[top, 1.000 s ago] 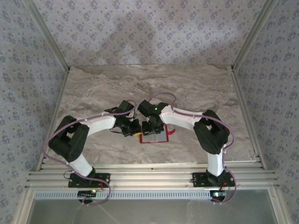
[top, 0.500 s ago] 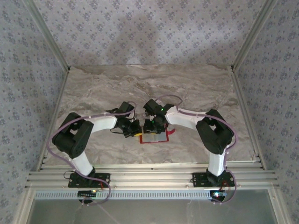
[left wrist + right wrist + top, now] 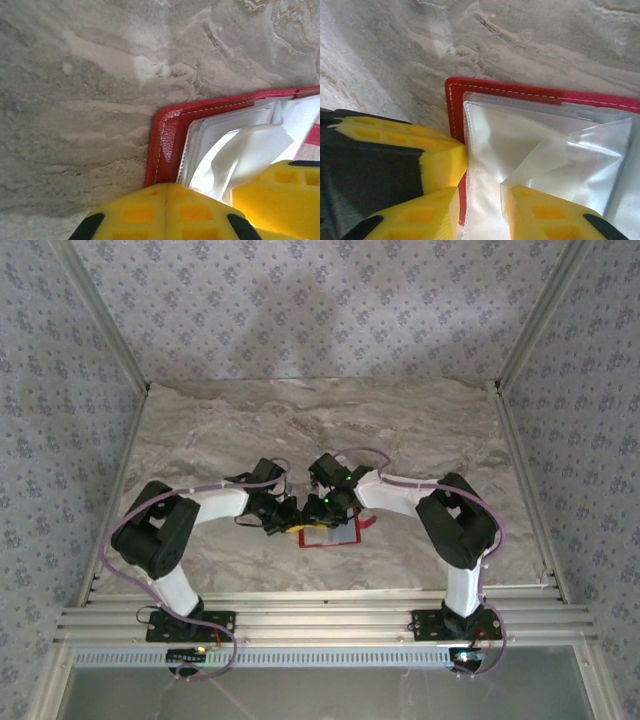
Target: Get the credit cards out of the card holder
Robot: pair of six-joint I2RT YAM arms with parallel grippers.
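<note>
The card holder [image 3: 336,537] lies open on the marbled table, a red wallet with pale pocket leaves [image 3: 510,145]. My left gripper [image 3: 287,520] is shut, its yellow tips [image 3: 166,186] meeting with nothing between them, set down on the wallet's red left edge [image 3: 167,135]. My right gripper [image 3: 480,200] stands open over the pockets, close to the right of the left gripper [image 3: 435,155]. A crumpled whitish leaf [image 3: 235,150] lies between its fingers. The credit cards are hidden.
The wallet's red snap tab [image 3: 368,523] sticks out to the right. Marbled table surface [image 3: 420,430] stretches beyond both arms to the patterned walls. An aluminium rail [image 3: 320,622] runs along the near edge by the arm bases.
My right gripper has shifted slightly over the wallet's left side and its fingers have narrowed. The left gripper has stayed at the wallet's edge, closing fully.
</note>
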